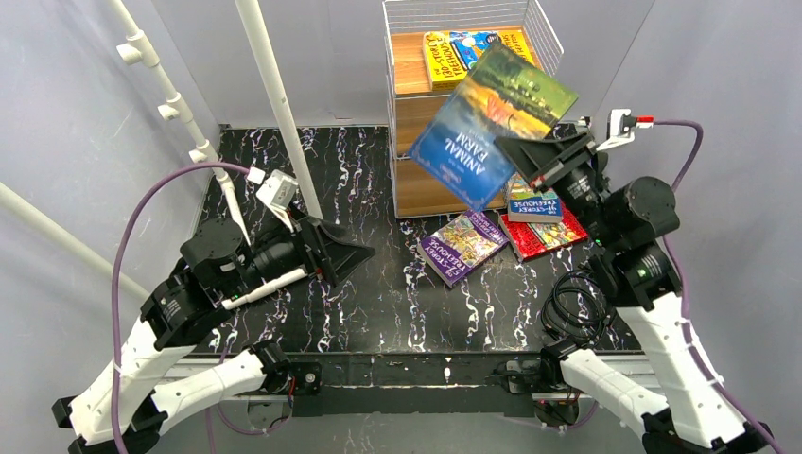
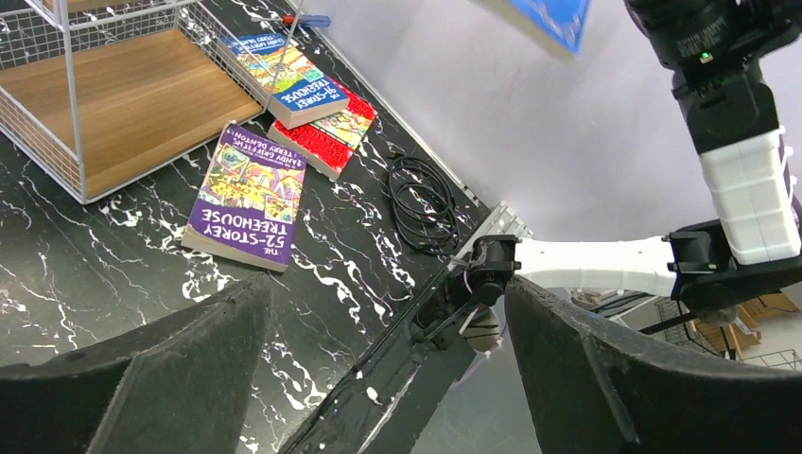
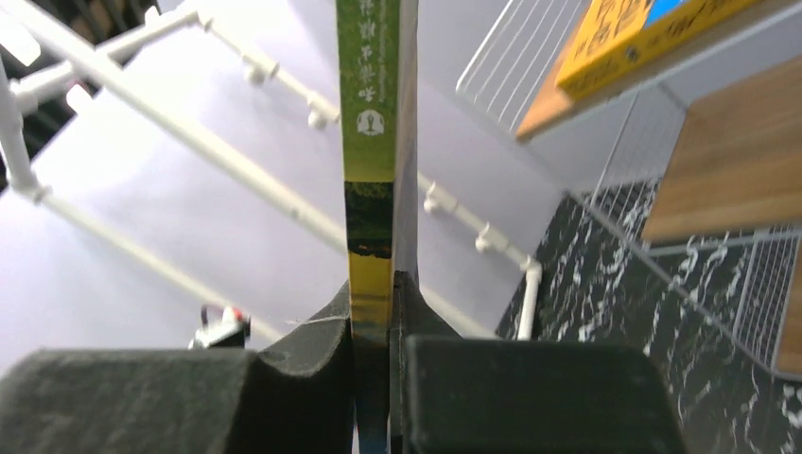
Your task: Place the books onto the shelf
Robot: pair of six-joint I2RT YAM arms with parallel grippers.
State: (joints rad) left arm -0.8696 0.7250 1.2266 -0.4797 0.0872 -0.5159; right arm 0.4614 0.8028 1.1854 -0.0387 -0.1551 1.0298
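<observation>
Top external: Animal Farm (image 1: 492, 123) pinched in right end effector (image 1: 530, 159), extending up-left, perhaps touching shelf (image 1: 409, 66).

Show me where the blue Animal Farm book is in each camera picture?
Top external: Animal Farm book, upper middle, held by the right gripper.
Left wrist: only a blue corner at the top edge.
Right wrist: edge-on, centre, pinched upright.
Shared landmark: the shelf, in all three.

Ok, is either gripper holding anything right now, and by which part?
The right gripper pinches the Animal Farm book midway along one long edge, in the air. The left gripper is open, empty.
</observation>
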